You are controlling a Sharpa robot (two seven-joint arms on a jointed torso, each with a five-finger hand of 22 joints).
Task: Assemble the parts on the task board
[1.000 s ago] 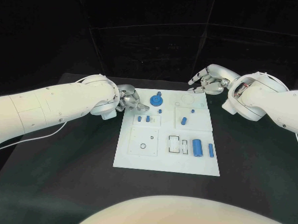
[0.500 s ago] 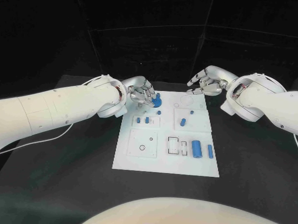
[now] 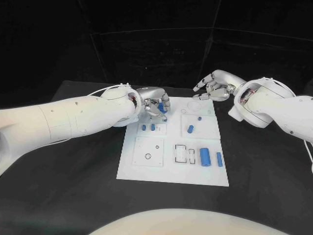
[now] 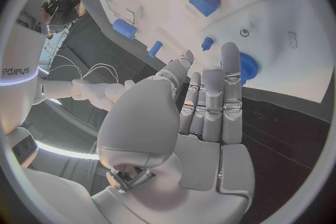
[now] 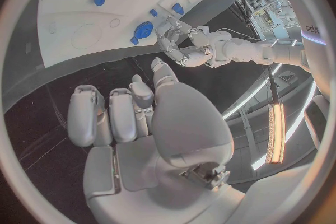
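Black table [image 3: 71,166] under dark walls carries the white task board [image 3: 146,169]. At its far edge the left hand [image 3: 153,105] hangs over the blue gear [image 4: 248,67], fingers [image 4: 232,75] straight and close together, holding nothing. Beyond the far right corner, the right hand [image 3: 214,86] hovers empty, fingers loosely apart. Risk, I judge: those fingertips could nudge the gear off its peg, or catch the small blue peg [image 4: 207,42] just beside it.
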